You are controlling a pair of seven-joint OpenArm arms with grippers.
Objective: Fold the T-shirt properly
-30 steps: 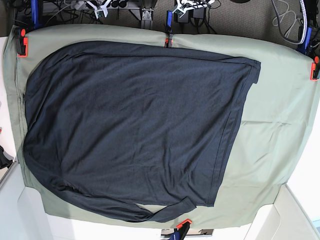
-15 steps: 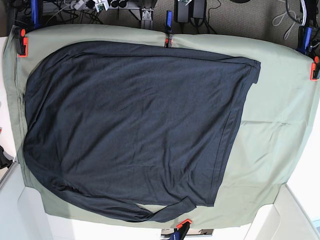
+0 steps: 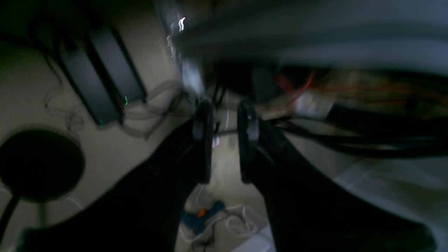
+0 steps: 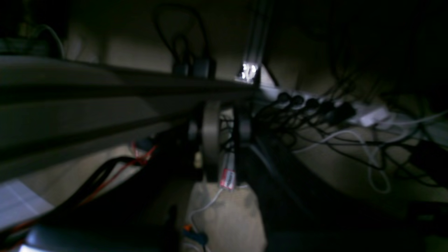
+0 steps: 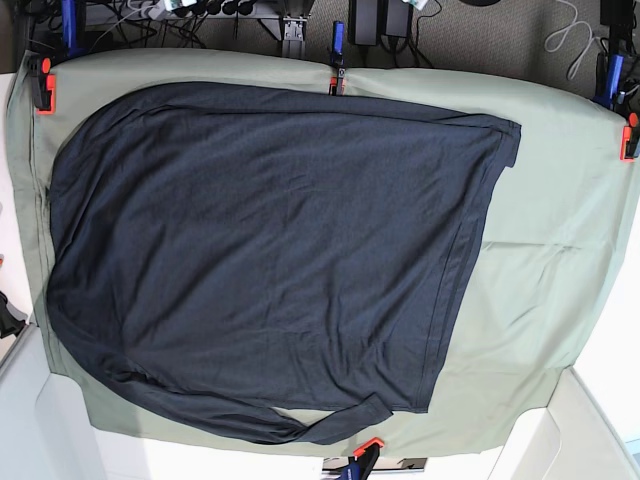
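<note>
Left gripper: the two dark fingers stand slightly parted, a narrow strip of floor showing between them, nothing in the gap. View is motion-blurred and dim. Beyond the tips: tan floor, two dark flat boxes lying side by side, loose cables, a round black base at lower left, a blue-and-orange object on the floor below the tips.

Right gripper: fingers close together with a thin gap; a small red-and-white tag shows low in that gap, but in this dark picture I cannot tell whether it is pinched or merely behind. No cloth between the fingers. A power strip with a row of black plugs sits to the right among tangled cords; a table edge crosses the left half.

Only a small part of each gripper appears at the top edge of the base view.

The T-shirt lies spread flat on the olive-green table cloth, covering the left and middle of it, one sleeve curled along the near edge at bottom. Hem edge runs diagonally on the right side. Orange clamps pin the cloth at its corners and edges.

Against the earlier base frames: the shirt and cloth lie the same, no fold made. The white arm parts seen at the top edge a second ago have moved, but slivers of them still show there.

No containers in sight.
</note>
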